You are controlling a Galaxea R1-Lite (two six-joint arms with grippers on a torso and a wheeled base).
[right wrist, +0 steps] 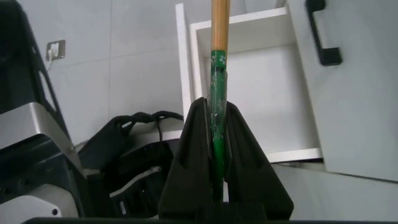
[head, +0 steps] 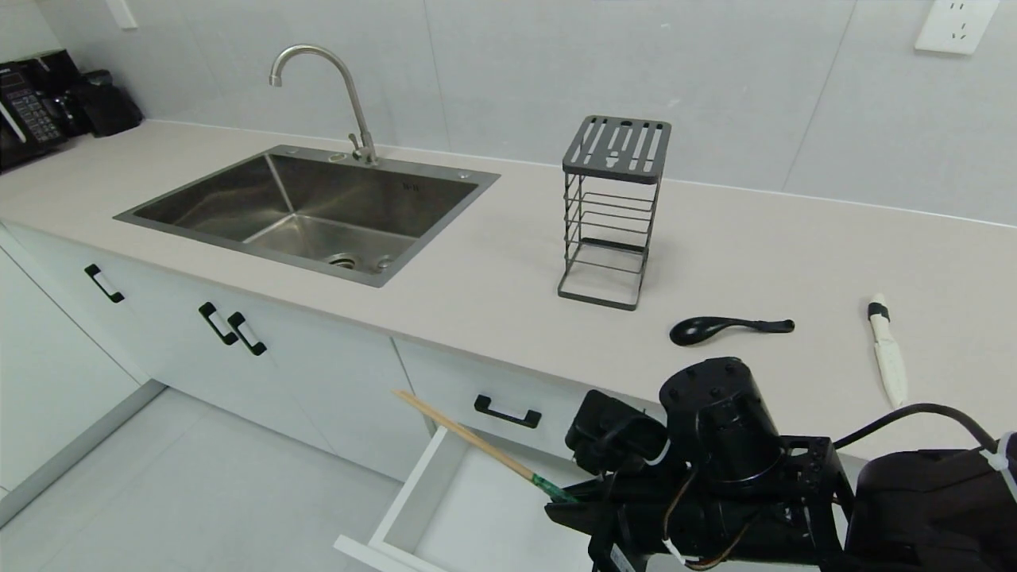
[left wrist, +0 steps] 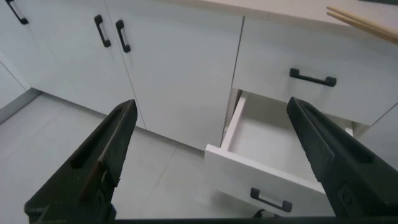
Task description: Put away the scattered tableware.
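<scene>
A pair of wooden chopsticks (head: 469, 437) with green ends is held by my right gripper (head: 568, 499), which is shut on the green part (right wrist: 217, 106). The sticks slant up and left above the open white drawer (head: 405, 492) under the counter. In the right wrist view the gripper (right wrist: 216, 162) clamps the chopsticks with the bare drawer floor (right wrist: 261, 87) beyond them. My left gripper (left wrist: 210, 106) is open with nothing between its fingers, facing the drawer (left wrist: 267, 137) and the cabinet fronts; the chopsticks (left wrist: 364, 23) cross the corner of that view. A black spoon (head: 727, 327) and a white knife (head: 888, 353) lie on the counter.
A dark wire utensil rack (head: 612, 210) stands on the counter behind the spoon. A steel sink (head: 310, 206) with a tap (head: 334, 87) is set in the counter to the left. Cabinet doors with black handles (head: 230, 330) run under the counter.
</scene>
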